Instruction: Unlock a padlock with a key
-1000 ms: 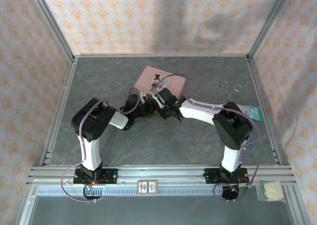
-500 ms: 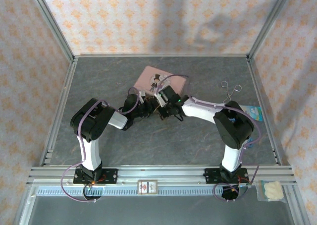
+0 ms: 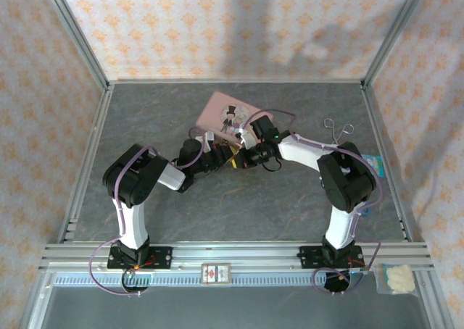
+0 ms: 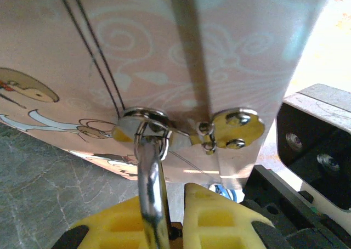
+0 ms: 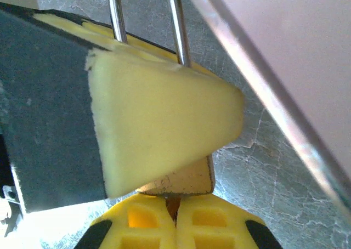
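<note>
The left fingers hold the padlock tight. The right fingers are pressed shut just under it, low in the frame. The key is hidden, and letting go looks next.

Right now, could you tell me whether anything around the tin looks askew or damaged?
Nothing looks damaged or spilled. The pink tin lies skewed to the table edges, and the padlock is clamped in the left gripper, its shackle through the tin's clasp ring.

In the right wrist view, the padlock is largely hidden behind a yellow pad, and its shackle is cut off by the upper edge.
</note>
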Controlling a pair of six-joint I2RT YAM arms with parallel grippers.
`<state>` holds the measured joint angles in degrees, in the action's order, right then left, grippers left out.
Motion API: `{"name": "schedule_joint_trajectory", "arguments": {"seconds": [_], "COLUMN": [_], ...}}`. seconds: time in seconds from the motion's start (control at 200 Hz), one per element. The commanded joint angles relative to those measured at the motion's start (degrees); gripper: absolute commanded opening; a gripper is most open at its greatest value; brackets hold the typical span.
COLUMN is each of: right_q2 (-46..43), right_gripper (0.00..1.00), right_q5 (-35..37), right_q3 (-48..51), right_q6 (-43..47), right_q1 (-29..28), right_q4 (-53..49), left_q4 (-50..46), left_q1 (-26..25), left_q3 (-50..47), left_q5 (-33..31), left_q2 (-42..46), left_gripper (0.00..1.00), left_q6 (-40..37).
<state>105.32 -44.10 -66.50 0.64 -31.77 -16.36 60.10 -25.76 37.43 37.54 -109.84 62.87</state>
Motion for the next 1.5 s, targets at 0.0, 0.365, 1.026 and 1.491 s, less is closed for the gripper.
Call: {"name": "schedule_joint_trajectory", "arguments": {"seconds": [0.0, 0.365, 1.026, 1.491], "right_q2": [0.8, -7.4, -18.4, -11.9], "right_gripper": [0.00, 0.44, 0.47, 0.48], "right_q5": [0.7, 7.5, 24.5, 32.9], "right_q3": [-2.1, -0.1, 8.6, 5.2], "right_q6": [-1.8, -4.2, -10.5, -7.4], "right_q1": [0.8, 0.8, -0.8, -10.9], "right_q4": [2.6, 4.0, 13.2, 10.0], "left_q4": [5.4, 5.7, -5.6, -10.1], "left_q1": [-0.5, 0.3, 0.7, 6.3], "left_q3": [-0.1, 1.5, -1.2, -7.6], "left_q5": [5.7, 0.3, -10.3, -17.6], "left_q2": [0.9, -2.0, 2.0, 16.5], "left_gripper": [0.00, 0.00, 0.46, 0.99], "left_q6": [-2.5, 3.3, -1.1, -3.9]}}
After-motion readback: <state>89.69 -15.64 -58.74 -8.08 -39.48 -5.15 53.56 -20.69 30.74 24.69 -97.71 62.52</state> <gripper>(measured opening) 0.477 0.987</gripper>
